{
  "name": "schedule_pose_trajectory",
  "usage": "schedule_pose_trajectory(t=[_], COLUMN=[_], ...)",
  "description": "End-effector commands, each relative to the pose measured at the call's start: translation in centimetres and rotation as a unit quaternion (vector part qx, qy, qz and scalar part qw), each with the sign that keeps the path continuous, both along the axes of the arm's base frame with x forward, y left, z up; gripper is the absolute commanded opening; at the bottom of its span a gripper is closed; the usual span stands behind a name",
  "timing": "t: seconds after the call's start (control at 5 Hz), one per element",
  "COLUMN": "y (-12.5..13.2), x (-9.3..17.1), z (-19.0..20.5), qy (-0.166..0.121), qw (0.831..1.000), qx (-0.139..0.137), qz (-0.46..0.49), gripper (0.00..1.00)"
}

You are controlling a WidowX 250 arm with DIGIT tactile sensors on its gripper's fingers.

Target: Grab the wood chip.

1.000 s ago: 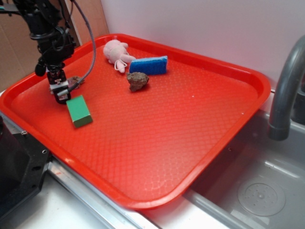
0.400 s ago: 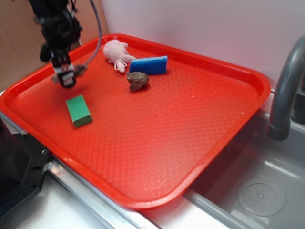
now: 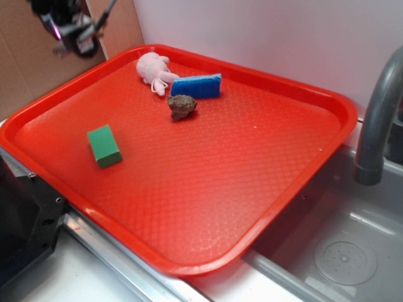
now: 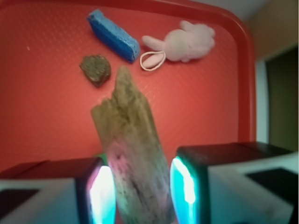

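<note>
The wood chip (image 4: 131,144), a rough grey-brown sliver with a jagged tip, stands between the two pads of my gripper (image 4: 142,191), which is shut on it. The wrist view shows it held high above the red tray (image 4: 46,102). From the exterior view my gripper (image 3: 75,34) hangs blurred at the top left, over the tray's (image 3: 283,85) left part. The chip itself is hard to make out there.
On the tray lie a green block (image 3: 104,146), a dark lumpy rock (image 3: 181,107), a blue sponge (image 3: 196,86) and a pink plush toy (image 3: 154,69). A grey faucet (image 3: 378,119) and a sink (image 3: 340,251) are to the right.
My gripper has risen from tray level beside the green block to high over the tray's left part, carrying the wood chip up with it. The other objects have not moved.
</note>
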State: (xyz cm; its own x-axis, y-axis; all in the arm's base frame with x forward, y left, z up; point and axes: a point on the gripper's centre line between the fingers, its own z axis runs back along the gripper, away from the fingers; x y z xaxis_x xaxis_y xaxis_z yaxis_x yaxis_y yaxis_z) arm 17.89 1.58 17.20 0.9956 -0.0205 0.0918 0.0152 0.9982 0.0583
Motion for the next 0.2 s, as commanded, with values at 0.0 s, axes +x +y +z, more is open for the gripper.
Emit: schedule_pose_trajectory(t=[0.0], y=[-0.76], x=[1.28], z=[5.75], qy=[0.025], qw=[0.995], qx=[0.018], qz=[0.092], gripper=[0.00])
